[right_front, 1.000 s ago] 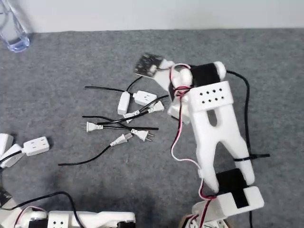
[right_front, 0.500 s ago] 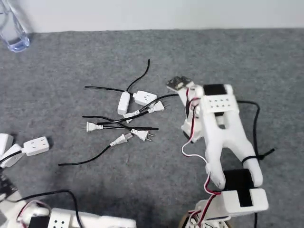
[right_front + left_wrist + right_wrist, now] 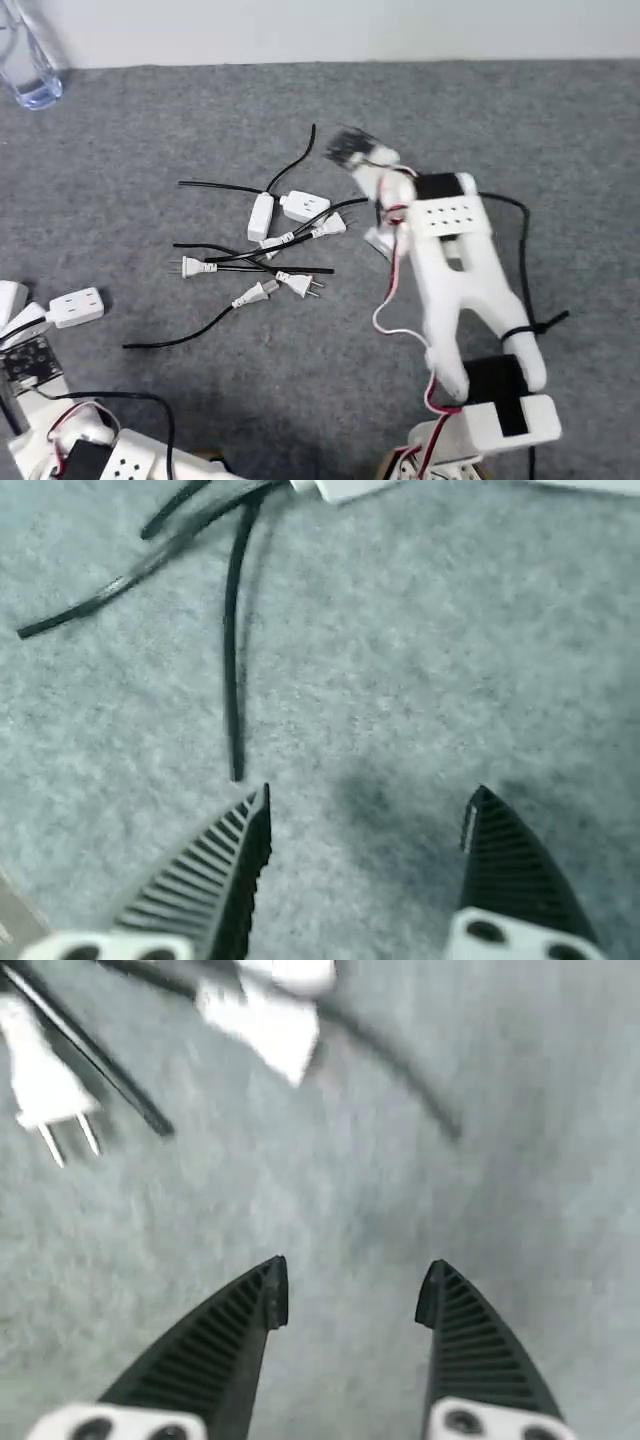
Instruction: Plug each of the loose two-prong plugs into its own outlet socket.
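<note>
Left tool (image 3: 370, 794) spread, empty, over grey desk (image 3: 420, 660). Right tool (image 3: 357, 1263) spread, empty, near two-prong plug (image 3: 42, 1085).

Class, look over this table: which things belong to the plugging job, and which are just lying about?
Belong to the job:
plugs
middle socket
left socket

Just lying about:
clear container
</note>
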`<state>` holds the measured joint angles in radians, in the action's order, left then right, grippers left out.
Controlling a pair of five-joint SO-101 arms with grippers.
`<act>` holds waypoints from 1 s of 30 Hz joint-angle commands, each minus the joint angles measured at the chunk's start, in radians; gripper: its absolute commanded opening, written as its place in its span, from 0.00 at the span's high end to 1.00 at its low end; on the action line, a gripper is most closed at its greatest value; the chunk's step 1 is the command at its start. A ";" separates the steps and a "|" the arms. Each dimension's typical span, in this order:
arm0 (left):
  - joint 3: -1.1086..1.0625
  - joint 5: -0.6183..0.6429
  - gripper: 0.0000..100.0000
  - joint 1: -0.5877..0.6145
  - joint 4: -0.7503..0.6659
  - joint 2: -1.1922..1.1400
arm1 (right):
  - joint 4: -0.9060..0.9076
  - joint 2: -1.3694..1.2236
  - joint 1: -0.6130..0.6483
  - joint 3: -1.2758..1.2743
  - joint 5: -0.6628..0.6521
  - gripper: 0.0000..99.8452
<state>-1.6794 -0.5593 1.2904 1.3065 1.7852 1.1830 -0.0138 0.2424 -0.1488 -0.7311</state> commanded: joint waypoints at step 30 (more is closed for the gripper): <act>0.010 0.000 0.71 -0.006 -0.006 0.005 | 0.059 -0.797 0.315 0.956 0.038 0.78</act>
<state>-1.6794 -0.5593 1.2873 1.3065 1.7929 1.2643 -0.8193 0.5508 0.7380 -0.7327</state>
